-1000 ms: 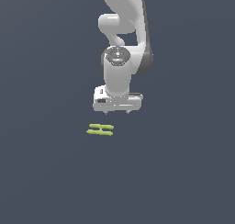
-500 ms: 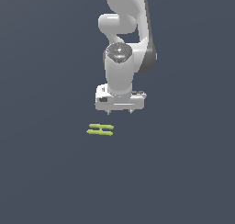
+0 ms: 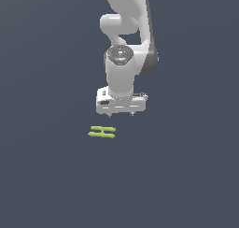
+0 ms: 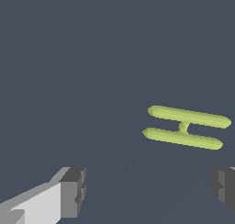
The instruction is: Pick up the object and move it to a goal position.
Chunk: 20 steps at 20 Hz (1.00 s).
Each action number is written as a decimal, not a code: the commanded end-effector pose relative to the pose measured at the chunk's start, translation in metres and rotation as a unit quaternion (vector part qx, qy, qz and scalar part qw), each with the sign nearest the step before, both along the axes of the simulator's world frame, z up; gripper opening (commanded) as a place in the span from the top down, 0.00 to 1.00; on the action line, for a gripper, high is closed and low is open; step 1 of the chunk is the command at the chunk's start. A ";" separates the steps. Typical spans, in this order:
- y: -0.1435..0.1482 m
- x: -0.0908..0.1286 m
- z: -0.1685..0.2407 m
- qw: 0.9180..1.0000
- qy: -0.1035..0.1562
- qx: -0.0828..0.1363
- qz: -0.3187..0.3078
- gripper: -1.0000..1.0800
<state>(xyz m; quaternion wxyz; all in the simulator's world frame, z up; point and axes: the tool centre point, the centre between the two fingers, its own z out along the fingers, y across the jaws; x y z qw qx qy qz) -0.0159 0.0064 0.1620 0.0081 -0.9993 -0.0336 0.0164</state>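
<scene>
The hand [image 3: 120, 114] is hanging above the tabletop [image 3: 46, 175] with its two fingers [image 4: 73, 191] pointing straight down and spread wide, holding nothing; in the wrist view the dark pads are sitting far apart with bare surface between them. The object [image 3: 101, 132], a small yellow-green H of two thin bars and a short crossbar, is lying flat on the tabletop, near the hand but off toward the exterior view's left and a little nearer the camera, so it is not yet under the fingers. In the wrist view the object [image 4: 186, 127] is showing off-centre, closer to one pad than the other. The wide spread is likely meant to leave room to straddle both bars, since the piece is narrower than the opening. The hand probably needs to be centring over the crossbar before lowering.
</scene>
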 end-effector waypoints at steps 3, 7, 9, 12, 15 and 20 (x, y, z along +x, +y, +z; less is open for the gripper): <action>-0.005 0.001 -0.004 1.000 -0.001 -0.001 0.030 0.04; -0.011 0.002 -0.010 0.998 -0.002 -0.001 0.067 0.04; -0.014 0.003 -0.013 0.996 -0.002 -0.001 0.090 0.04; -0.020 0.004 -0.018 0.992 -0.003 -0.002 0.127 0.04; -0.025 0.005 -0.024 0.986 -0.004 -0.002 0.164 0.04; -0.035 0.007 -0.033 0.974 -0.005 -0.002 0.225 0.04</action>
